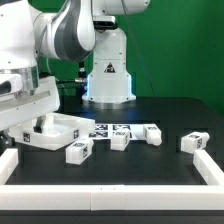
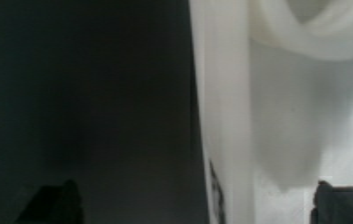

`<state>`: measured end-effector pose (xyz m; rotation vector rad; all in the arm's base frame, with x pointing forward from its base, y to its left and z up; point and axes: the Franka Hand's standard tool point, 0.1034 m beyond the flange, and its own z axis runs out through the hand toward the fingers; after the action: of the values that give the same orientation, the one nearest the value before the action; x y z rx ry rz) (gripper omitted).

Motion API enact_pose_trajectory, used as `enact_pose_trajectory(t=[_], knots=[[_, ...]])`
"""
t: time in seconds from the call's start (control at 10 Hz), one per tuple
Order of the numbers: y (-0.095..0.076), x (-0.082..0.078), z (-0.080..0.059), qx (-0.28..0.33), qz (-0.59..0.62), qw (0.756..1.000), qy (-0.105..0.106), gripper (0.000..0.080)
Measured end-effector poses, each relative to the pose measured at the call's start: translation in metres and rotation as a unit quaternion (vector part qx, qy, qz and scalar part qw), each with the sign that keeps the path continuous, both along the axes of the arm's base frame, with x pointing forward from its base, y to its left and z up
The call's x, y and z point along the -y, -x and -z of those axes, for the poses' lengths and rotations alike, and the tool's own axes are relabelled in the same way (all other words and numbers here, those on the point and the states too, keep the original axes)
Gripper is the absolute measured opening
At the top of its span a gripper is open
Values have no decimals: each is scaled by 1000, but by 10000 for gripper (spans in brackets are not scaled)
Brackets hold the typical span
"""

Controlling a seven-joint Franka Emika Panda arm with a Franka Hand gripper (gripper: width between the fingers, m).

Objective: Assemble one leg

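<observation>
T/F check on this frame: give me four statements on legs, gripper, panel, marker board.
1. Four loose legs lie on the black table. True.
2. The gripper is shut on one of the legs. False: it is open, low over the panel, and all the legs lie apart from it.
3. The panel sits at the exterior view's left. True.
4. The marker board lies at the exterior view's right end. False: it lies mid-table, behind the legs.
</observation>
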<state>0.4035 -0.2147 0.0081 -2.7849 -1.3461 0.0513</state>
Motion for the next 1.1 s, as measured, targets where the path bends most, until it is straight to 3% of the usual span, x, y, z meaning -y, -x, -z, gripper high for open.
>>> enact_pose_trajectory(t=[0.1,0.2,0.3,0.4,0.5,0.6,0.7,0.8,1.0,1.1], knots=[[0,0,0,0,0,1000,0,649],[0,0,0,0,0,1000,0,536],[0,0,0,0,0,1000,0,536],[1,0,0,0,0,1000,0,346],[1,0,0,-1,0,1000,0,346],[1,0,0,-1,0,1000,0,159],[0,0,0,0,1,1000,0,48],[0,-3,-7,-6,27,1000,-3,48],[0,-6,-33,-6,88,996,-4,48],[-6,-15,-54,-4,135,991,0,48]])
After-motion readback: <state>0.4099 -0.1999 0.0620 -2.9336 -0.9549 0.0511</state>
